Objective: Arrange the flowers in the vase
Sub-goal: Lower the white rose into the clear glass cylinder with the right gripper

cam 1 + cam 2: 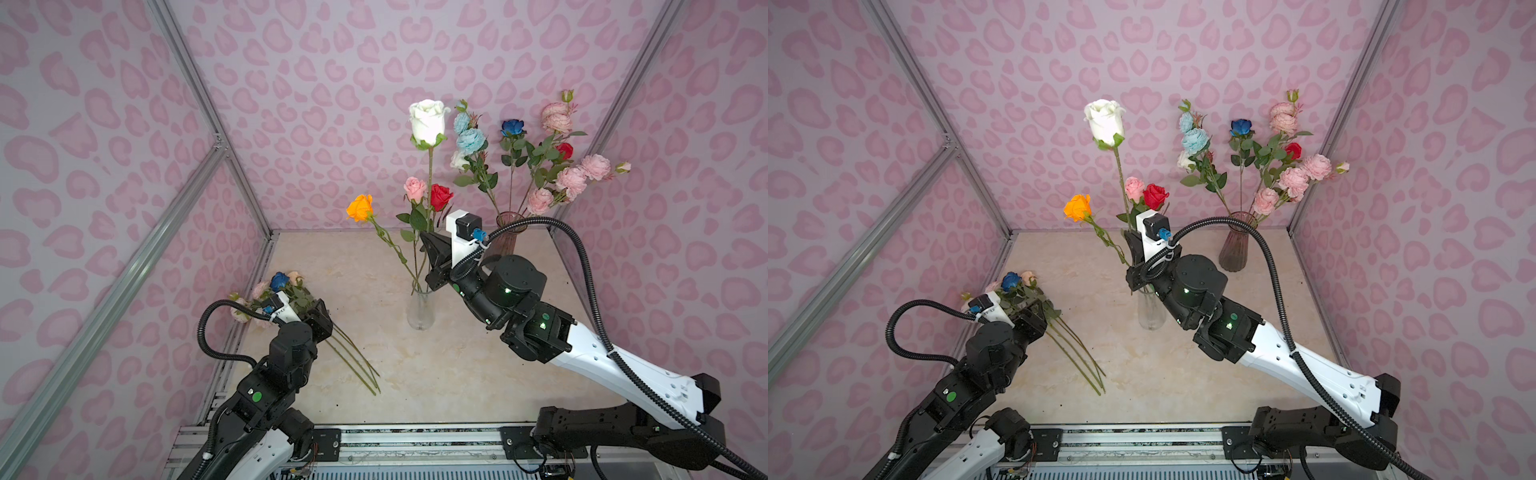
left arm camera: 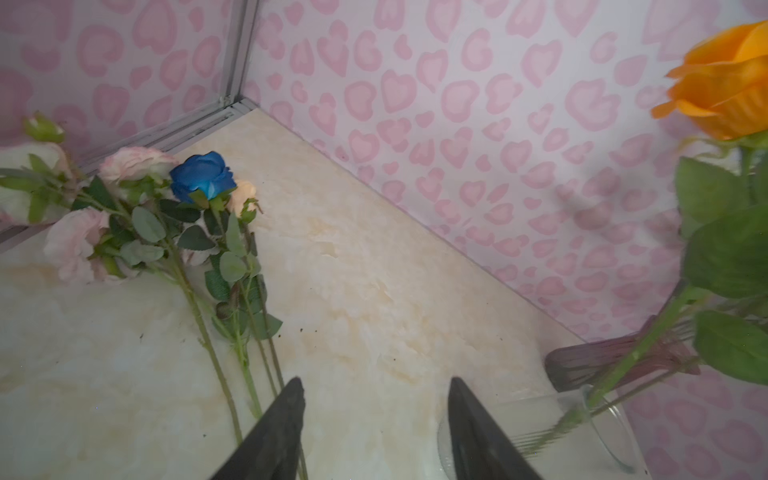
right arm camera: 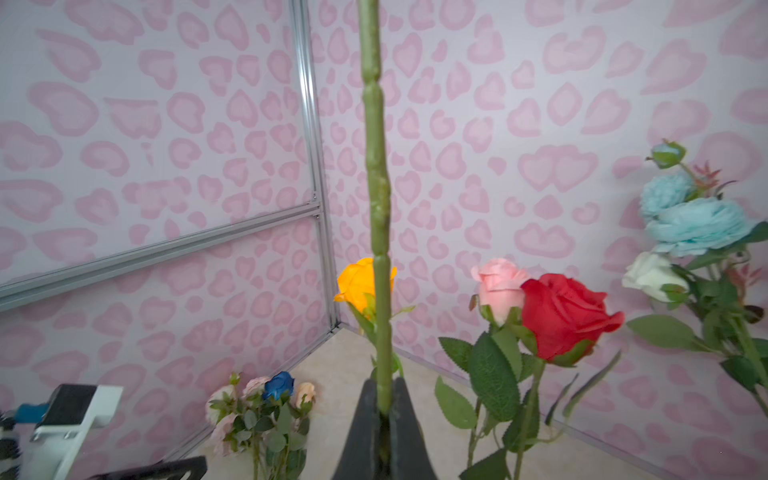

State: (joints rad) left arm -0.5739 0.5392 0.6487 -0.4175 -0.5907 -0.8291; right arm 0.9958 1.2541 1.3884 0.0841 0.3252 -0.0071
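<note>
My right fingers [image 3: 365,424] are pressed together on the green stem [image 3: 376,166] of the white rose [image 1: 428,118], pinching it upright just above the clear vase [image 1: 420,313]. My wrist view cuts the head off at the top. In both top views my own wrist hides the stem's lower end, so I cannot tell whether it sits inside the vase mouth. The orange rose [image 1: 360,208], pink rose [image 1: 414,188] and red rose [image 1: 440,195] stand in that vase, the orange one leaning out to the left. My left fingers [image 2: 274,428] show beside the wrist camera in both top views. The wrist view shows them spread apart with nothing between them, well above the desk [image 1: 457,374], one finger overlapping the loose stems [image 1: 357,365]. Those stems belong to flowers lying flat: a blue rose [image 2: 201,174] with pale pink and peach heads around it, crowded against the rail [image 2: 195,122] at the desk's left edge and partly covered by my arm from above. The purple vase [image 1: 1234,245] stands in the back right corner, close to the wall, with its own bouquet [image 1: 1279,166]; a cable [image 1: 540,220] crosses it in a top view. Between the loose stems and the clear vase the desk is bare, as is the front strip.
</note>
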